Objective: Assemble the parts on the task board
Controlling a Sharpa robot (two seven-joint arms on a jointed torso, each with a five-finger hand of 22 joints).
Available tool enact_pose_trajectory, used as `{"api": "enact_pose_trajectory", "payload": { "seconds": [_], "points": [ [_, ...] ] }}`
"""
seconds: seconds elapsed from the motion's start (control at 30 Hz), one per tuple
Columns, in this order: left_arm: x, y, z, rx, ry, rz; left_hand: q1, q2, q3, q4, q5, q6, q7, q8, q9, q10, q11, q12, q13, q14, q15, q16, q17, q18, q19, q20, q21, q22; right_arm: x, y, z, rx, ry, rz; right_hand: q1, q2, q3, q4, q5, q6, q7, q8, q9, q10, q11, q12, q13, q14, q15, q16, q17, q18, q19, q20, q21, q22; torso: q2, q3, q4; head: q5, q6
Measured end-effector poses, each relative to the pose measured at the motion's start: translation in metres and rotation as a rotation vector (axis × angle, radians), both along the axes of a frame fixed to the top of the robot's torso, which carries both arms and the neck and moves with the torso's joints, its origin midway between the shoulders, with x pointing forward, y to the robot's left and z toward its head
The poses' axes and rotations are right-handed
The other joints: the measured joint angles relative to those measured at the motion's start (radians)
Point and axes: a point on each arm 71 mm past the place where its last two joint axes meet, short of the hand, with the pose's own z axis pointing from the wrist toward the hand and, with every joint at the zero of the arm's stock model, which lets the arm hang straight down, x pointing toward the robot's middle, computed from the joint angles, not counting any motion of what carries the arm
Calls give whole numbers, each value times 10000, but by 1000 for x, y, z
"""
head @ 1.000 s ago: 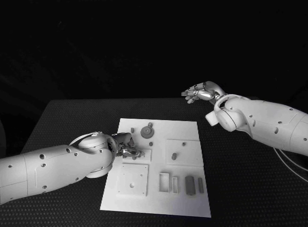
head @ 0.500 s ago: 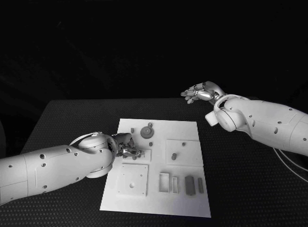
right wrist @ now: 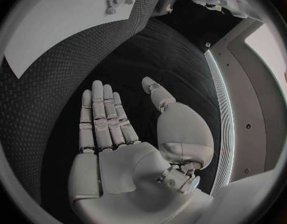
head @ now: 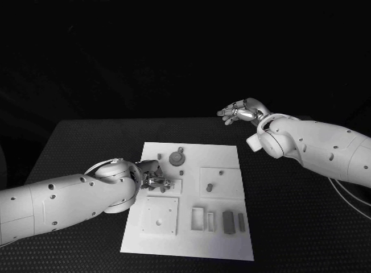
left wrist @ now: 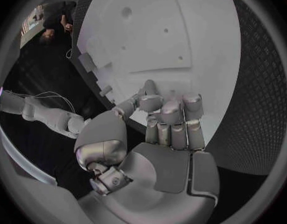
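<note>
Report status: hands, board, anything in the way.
Left hand fingers curled down over the board; whether it holds a part, can't tell. Right hand open, off the board, over the table. Nothing in the way.

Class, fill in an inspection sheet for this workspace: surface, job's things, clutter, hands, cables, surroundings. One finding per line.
Surface: black table, textured.
Job's things: white task board lies mid-table; small parts on it.
Clutter: nothing seen.
Hands: left hand over the board's left side, fingers curled, grasp unclear; right hand flat, holding nothing, beyond the board.
Cables: thin cable beside the right arm.
Surroundings: dark.
</note>
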Motion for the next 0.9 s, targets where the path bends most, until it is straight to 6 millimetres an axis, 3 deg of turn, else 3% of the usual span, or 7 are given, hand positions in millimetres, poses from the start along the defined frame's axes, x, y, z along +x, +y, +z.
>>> {"api": "enact_pose_trajectory", "payload": {
  "seconds": [0.43, 0.9],
  "points": [
    [0, -1, 0, -117, 115, -29, 64, 457, 221, -551, -42, -29, 6, -2, -65, 0, 1, 0, -50, -39, 41, 0, -41, 1, 1, 0, 0, -2, 0, 0, -1, -4, 35, 1, 0, 0, 0, 0, 0, 1, 0, 0, -9, 0, 0, 0, -12, 1, -1, 0, 1, 1, 0, 0, 0, 10, -2, -5, 0, -6, 2],
    [0, 2, 0, -186, 109, 18, 407, 381, 334, -552, -77, -48, 25, -42, -74, 1, 1, 0, -102, -54, 128, 0, -83, 0, 1, 0, 0, -3, -1, -1, -3, -8, 73, -3, -43, 43, 0, 0, 0, 1, -1, 0, -18, 0, 0, 0, -33, 1, -2, 0, -8, 1, 0, 0, -39, 19, -2, -13, 4, -7, 2]
  ]
}}
